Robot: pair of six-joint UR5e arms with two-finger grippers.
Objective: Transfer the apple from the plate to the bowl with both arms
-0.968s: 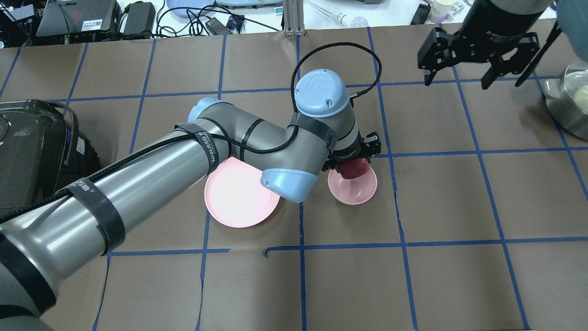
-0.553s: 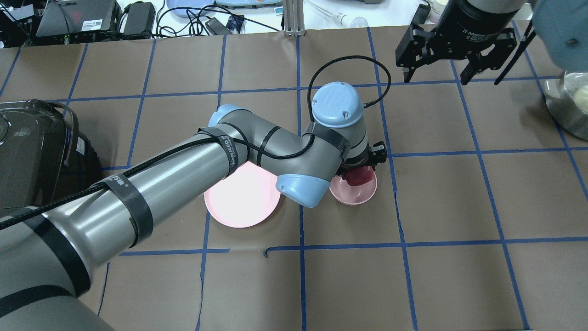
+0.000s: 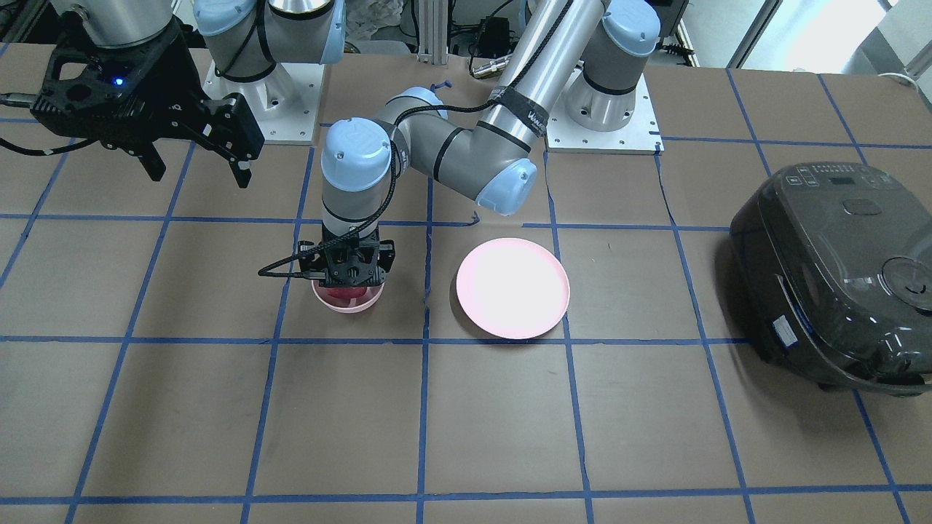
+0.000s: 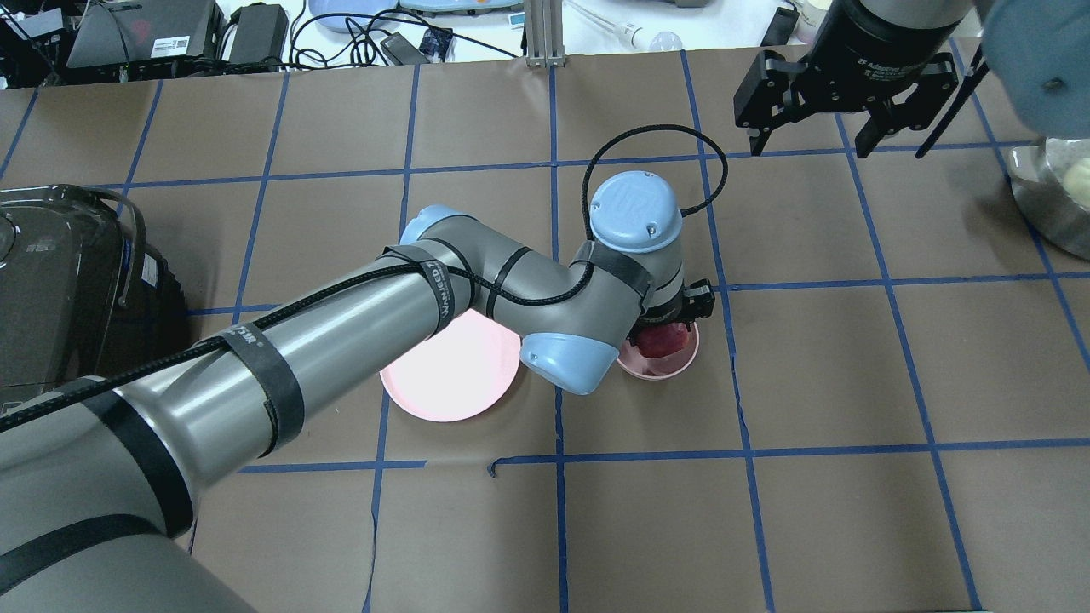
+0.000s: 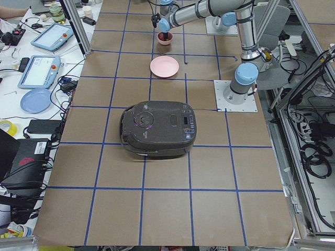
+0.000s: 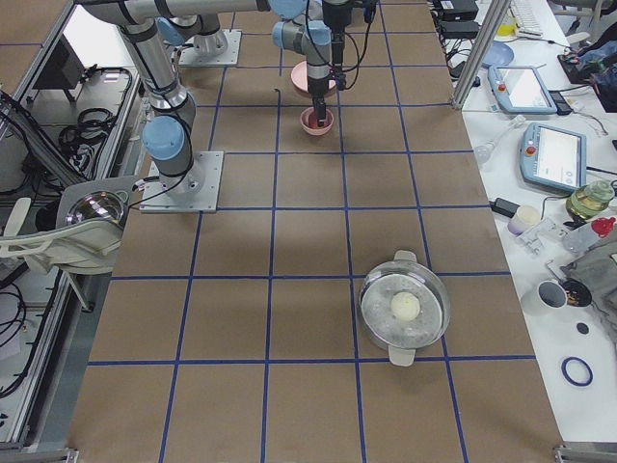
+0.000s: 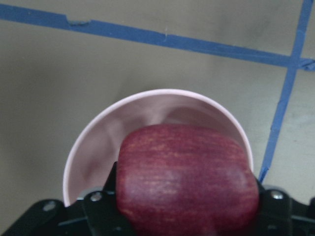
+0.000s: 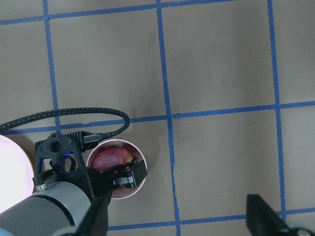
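Observation:
My left gripper is opening to let go of the dark red apple low inside the small deep pink bowl. In the left wrist view the apple fills the space between the fingers, with the bowl's rim around it. The front view shows the same gripper over the bowl. The wide pink plate is bare, to the left of the bowl and partly under the left arm. My right gripper is open and empty, high over the far right of the table.
A black rice cooker stands at the table's left edge. A steel pot holding a pale ball stands at the right edge. Cables and devices lie beyond the far edge.
My left gripper has moved down with the apple, into the bowl. My right gripper has barely moved, still open.

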